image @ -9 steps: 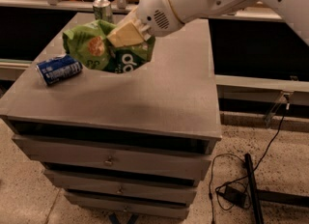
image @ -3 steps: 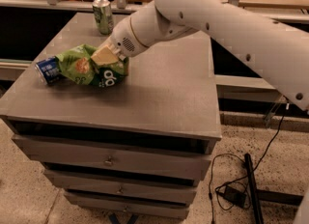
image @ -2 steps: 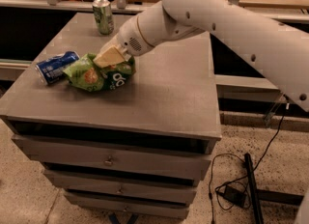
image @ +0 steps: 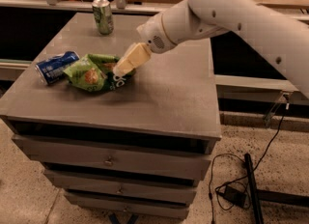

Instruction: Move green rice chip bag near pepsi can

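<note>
Bench (image: 164,95): grey top over a stack of drawers.
Green rice chip bag (image: 89,73): crumpled, resting on the left part of the bench.
Pepsi can (image: 55,66): on its side at the bench's left edge, just beside the bag's left end.
Gripper (image: 119,69): reaches in from the right on a white arm (image: 217,10), tips down at the bag's upper right edge.
Jaws: apart, not clamped on the foil.
Green can (image: 103,16): upright at the far edge, well apart from the bag.
</note>
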Available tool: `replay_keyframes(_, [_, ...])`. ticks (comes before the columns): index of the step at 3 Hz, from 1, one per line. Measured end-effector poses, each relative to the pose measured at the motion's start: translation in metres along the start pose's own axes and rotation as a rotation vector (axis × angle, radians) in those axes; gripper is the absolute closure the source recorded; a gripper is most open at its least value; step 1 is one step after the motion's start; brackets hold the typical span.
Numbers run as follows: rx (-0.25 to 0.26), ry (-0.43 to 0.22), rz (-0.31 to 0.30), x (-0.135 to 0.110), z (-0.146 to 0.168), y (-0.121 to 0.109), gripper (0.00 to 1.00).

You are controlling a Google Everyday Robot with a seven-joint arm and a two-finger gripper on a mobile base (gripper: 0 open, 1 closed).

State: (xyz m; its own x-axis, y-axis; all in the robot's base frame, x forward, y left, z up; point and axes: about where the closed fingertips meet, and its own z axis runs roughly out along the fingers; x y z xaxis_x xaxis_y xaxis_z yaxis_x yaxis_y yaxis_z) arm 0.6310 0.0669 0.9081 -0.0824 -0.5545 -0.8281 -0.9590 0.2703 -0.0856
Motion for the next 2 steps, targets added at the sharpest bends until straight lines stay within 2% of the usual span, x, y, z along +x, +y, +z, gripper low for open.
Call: replay_keyframes(2, [0.119, 0.046, 0.056, 0.057, -0.073, -0.041, 0.0])
